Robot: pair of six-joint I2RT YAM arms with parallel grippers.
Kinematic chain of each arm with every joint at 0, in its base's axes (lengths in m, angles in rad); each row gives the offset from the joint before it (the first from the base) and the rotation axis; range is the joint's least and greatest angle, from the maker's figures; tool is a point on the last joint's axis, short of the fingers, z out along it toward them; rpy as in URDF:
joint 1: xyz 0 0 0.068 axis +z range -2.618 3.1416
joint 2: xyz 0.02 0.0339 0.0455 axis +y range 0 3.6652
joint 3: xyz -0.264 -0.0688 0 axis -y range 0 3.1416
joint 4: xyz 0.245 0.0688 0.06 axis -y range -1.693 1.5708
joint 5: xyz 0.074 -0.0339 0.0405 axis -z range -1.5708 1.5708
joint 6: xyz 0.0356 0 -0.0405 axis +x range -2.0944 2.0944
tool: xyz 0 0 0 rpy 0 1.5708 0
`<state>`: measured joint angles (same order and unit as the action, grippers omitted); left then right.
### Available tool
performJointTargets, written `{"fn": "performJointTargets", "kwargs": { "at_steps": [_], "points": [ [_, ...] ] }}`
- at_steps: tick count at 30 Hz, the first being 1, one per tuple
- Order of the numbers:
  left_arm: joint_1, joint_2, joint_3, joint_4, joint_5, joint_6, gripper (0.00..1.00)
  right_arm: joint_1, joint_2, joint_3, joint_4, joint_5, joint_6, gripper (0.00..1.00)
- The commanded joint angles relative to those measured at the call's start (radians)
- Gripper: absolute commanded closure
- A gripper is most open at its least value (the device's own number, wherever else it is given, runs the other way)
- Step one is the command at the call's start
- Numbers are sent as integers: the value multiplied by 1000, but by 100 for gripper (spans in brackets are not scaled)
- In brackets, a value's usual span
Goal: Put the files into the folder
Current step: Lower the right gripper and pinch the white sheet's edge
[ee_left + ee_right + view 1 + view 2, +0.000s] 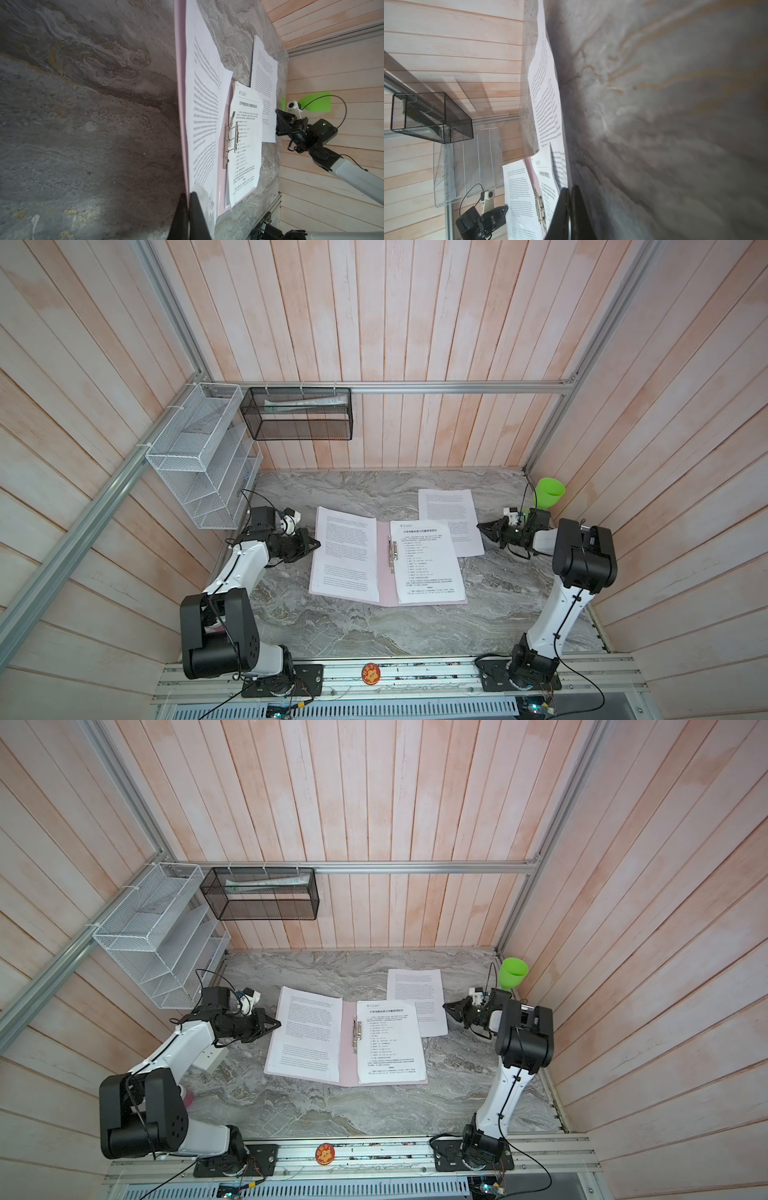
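Closest to the wrist camera, the right arm's black fingers [578, 209] are pressed together, holding the right edge of a loose white printed sheet [446, 510]. It lies on the grey marble tabletop [374, 630] beside the open pale pink folder [383, 572], long axis pointing away from the robot, one corner under the headed white sheet [428, 564] inside. The left arm's black fingers [313, 545], also shut, stand at the folder's left edge, so I judge the right arm nearer; bare tabletop lies in front.
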<state>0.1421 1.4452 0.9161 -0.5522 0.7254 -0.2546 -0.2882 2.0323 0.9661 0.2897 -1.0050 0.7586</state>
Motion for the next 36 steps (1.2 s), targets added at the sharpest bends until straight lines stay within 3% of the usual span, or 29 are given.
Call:
{"fn": "performJointTargets", "kwargs": {
  "at_steps": [1,9,11,13,15,21,31,35,36],
  "points": [
    [1,2,-3,9,-6,7,100,-54,-113,-35,-37,52,-38,100],
    [0,2,-2,10,-4,9,100,-114,-203,-75,-287,157,-228,100],
    [0,3,0,8,-4,9,100,-112,-226,-112,-299,151,-241,70],
    [1,3,0,5,-6,12,100,-109,-261,-163,-290,146,-243,56],
    [1,4,1,6,-6,12,100,-111,-292,-211,-283,125,-242,50],
    [1,5,-2,9,-1,10,100,-84,-335,-319,-227,90,-207,49],
    [0,2,1,2,-10,14,100,43,-161,-314,-15,68,-61,51],
    [0,1,3,-1,-15,17,100,87,-91,-274,71,64,9,58],
    [1,0,3,-2,-15,18,100,93,-76,-267,93,61,26,63]
  ]
}}
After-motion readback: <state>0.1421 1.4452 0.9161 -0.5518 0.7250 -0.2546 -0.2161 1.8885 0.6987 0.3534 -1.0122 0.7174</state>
